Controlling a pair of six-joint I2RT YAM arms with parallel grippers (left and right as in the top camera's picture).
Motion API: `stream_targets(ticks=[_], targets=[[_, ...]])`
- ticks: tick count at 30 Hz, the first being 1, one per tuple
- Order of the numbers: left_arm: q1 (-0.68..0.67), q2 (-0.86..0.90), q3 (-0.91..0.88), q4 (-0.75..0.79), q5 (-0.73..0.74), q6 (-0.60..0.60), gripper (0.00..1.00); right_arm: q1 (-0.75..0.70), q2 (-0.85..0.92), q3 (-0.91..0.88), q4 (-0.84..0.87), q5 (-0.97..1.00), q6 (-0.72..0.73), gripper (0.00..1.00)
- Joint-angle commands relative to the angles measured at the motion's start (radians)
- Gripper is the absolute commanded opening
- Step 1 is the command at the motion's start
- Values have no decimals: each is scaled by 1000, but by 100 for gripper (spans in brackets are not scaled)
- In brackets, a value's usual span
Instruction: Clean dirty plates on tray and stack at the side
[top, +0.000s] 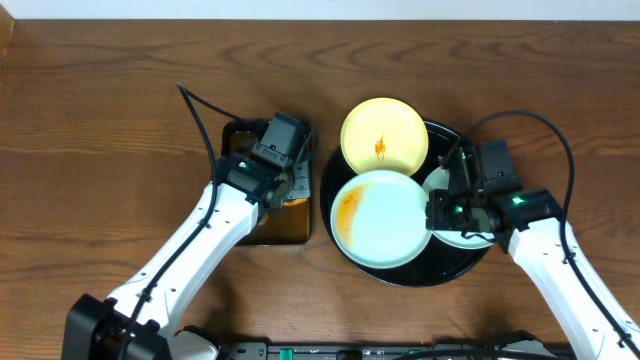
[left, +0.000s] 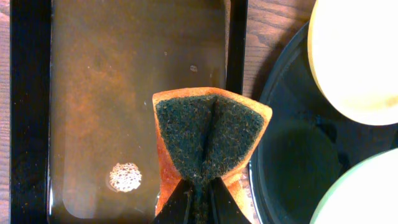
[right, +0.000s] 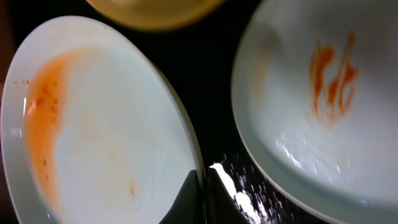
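Note:
The round black tray holds three plates. The pale yellow plate with an orange smear lies at its far edge. A mint-blue plate with an orange smear on its left side is tilted, and my right gripper is shut on its right rim. A second mint-blue plate with red streaks lies to the right, partly under my right arm. My left gripper is shut on an orange sponge with a dark scrub face, above the rectangular black tray.
The rectangular tray holds brownish liquid with a patch of foam and sits just left of the round tray. Brown wooden table lies all around. Cables run from both arms.

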Motion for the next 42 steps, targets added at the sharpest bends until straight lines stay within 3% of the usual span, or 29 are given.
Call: stream_targets(ticks=[1,11,21,31,42], targets=[[3,7,3,0,-16,18,7,-8,2,-1,-54,37,-7,1],[3,7,3,-1,-16,17,7,-10,2,-1,95,49,76,1],[3,7,3,-1,-16,17,8,-8,2,-1,-74,89,43,1],[3,7,3,0,-16,18,8,-8,1,90,-64,213,-61,1],[4,7,3,0,-47,29,7,131,1,174,-150,619,-60,1]])
